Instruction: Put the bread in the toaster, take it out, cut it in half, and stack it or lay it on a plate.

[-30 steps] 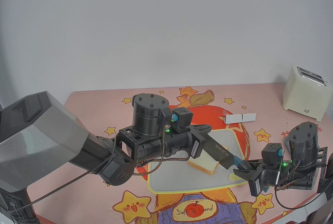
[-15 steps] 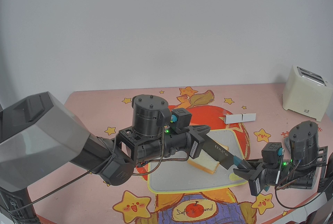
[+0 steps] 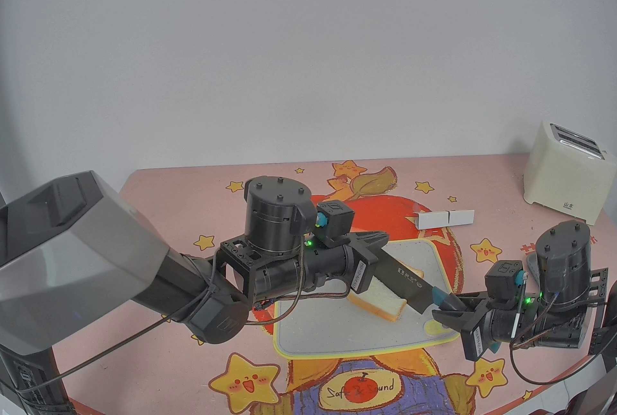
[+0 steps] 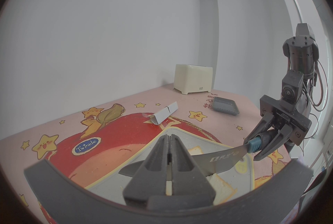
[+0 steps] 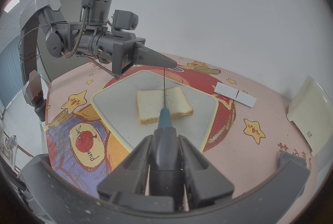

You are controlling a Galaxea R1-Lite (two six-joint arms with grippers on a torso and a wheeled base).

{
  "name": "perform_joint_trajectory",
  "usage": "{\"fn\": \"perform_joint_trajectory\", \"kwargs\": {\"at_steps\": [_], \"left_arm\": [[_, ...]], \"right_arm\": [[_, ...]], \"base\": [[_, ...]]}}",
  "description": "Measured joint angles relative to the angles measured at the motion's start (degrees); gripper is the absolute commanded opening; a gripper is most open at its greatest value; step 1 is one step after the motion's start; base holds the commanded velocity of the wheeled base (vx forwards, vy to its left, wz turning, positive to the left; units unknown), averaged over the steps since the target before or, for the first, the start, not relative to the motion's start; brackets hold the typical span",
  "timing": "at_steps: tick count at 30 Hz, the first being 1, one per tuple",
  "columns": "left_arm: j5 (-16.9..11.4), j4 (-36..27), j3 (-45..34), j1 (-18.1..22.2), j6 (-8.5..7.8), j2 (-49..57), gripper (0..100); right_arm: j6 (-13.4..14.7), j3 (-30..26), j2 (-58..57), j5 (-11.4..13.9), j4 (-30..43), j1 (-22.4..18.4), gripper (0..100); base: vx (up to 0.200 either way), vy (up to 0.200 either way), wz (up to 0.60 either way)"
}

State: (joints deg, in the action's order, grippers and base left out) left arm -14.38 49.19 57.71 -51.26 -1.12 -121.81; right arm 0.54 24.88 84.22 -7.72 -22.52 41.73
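The slice of bread (image 3: pixel 379 302) lay flat on the grey cutting board (image 3: pixel 321 333), towards its right half. From the head camera the knife (image 3: pixel 405 281) crossed over the slice and covered its middle, so I could not see whether it was cut. The right wrist view gave me the bread (image 5: pixel 163 105) nearly whole from above, with the knife (image 5: pixel 164 86) edge-on along its centre line. I could not tell from any view whether the edge touched the crust.

The right gripper (image 3: pixel 450 310) was clenched on the knife's teal handle at the board's right edge. The left gripper (image 3: pixel 385 236) had its fingers pressed together with nothing between them, the tip close above the blade's far end. Whether it touched the blade stayed hidden. In the left wrist view those fingers (image 4: pixel 170 138) blocked the blade's midsection (image 4: pixel 218 160).

That same view gave me a dark tray (image 4: pixel 225 106) on the table beyond the right gripper (image 4: pixel 269 138), towards the toaster (image 4: pixel 192 79). A folded white card (image 3: pixel 445 218) lay just past the board's far right corner. The toaster (image 3: pixel 569 172) stood at the table's right edge, well apart, and was cut off in the right wrist view (image 5: pixel 312 113). The board's near left part was bare, and pink table (image 3: pixel 180 204) ran beyond it.
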Motion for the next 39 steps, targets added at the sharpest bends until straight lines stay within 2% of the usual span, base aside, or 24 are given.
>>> {"fn": "perform_joint_trajectory", "kwargs": {"at_steps": [39], "left_arm": [[0.0, -0.2, -1.5, -0.1, -0.02, -0.2, 0]], "right_arm": [[-0.1, -0.2, -0.1, 0.1, -0.4, -0.4, 0]], "base": [[0.0, 0.0, 0.0]]}}
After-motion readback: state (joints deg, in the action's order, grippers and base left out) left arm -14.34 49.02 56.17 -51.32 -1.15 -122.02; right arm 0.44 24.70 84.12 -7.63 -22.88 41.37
